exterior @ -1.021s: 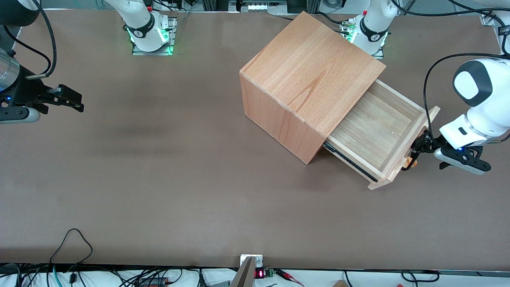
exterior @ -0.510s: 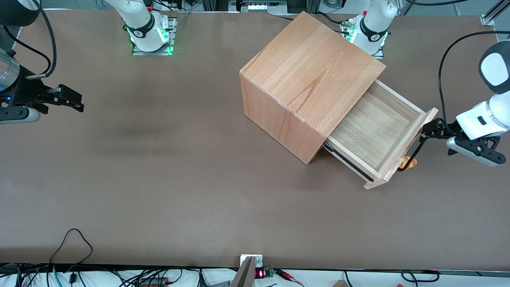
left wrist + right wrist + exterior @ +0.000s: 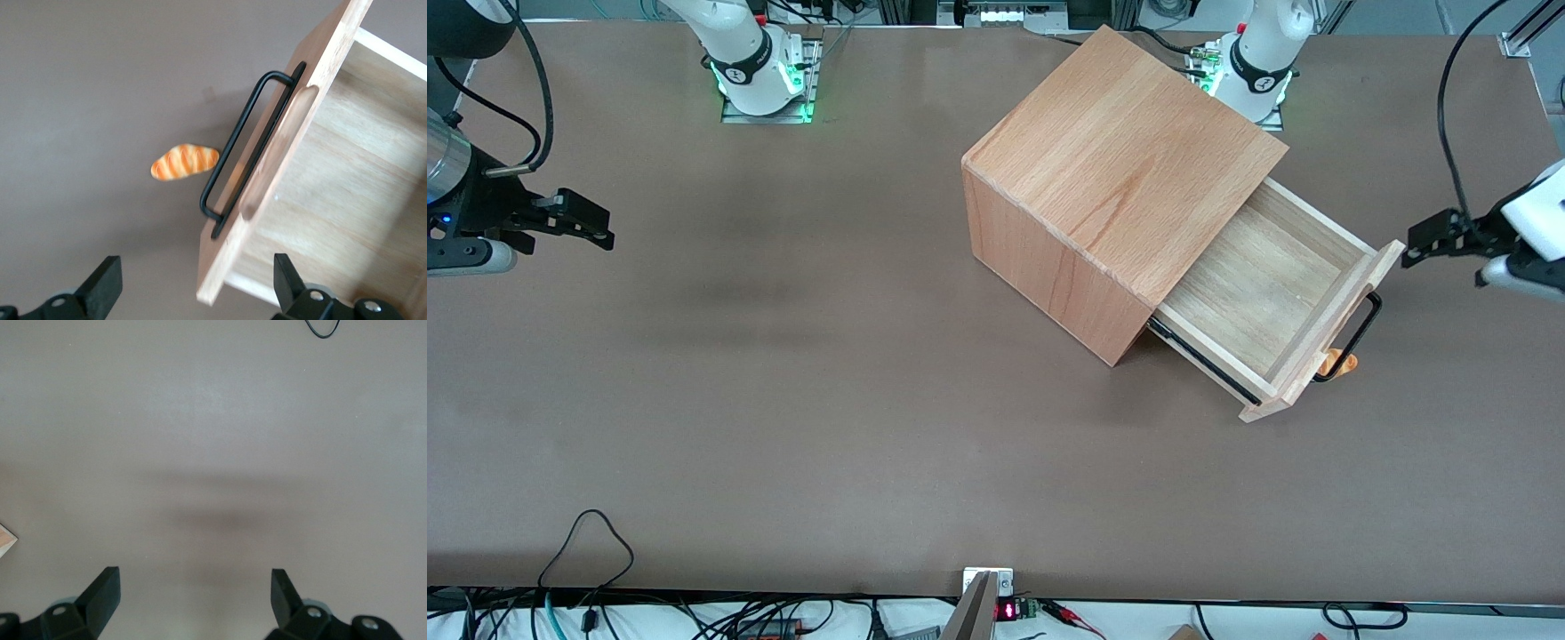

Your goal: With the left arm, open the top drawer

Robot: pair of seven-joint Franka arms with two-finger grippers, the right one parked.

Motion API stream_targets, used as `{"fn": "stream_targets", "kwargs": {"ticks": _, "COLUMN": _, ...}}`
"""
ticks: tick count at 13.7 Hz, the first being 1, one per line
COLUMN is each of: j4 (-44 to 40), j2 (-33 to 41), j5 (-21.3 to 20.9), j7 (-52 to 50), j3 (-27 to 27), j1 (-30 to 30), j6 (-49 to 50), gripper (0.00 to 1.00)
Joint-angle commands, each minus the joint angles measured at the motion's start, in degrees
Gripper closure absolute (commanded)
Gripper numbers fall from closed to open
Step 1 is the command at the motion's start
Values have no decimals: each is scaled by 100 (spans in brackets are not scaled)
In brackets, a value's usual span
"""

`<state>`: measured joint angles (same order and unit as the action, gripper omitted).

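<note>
Your top drawer (image 3: 1258,298) is standing pulled well out of the wooden cube (image 3: 1112,178), its pale plank floor fully showing. The drawer front is running slantwise across the worktop (image 3: 783,400), and the thin black wire handle (image 3: 1352,338) is lying along that front, on its outer face.

Your left arm's pincer (image 3: 1416,252) is hanging just off the end of the drawer front that lies farther from the front camera, apart from the wood and apart from the handle. Its two fingers (image 3: 100,287) are spread wide and are gripping nothing. The white forearm (image 3: 1534,213) is reaching in from the working arm's end of the worktop.

A small toy bread loaf (image 3: 185,162) is lying on the worktop just beside the handle.

Judging from this, the opening looks done.
</note>
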<state>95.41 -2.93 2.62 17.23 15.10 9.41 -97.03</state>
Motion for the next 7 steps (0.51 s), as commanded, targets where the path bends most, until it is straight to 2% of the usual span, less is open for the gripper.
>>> {"fn": "stream_targets", "kwargs": {"ticks": 1, "j4": -250, "j2": 38, "j5": -349, "j7": -579, "j3": -59, "j1": 61, "j6": 438, "gripper": 0}}
{"fn": "stream_targets", "kwargs": {"ticks": 7, "j4": -233, "j2": 231, "j5": -324, "j7": -905, "j3": -42, "j1": 79, "j6": 579, "gripper": 0}}
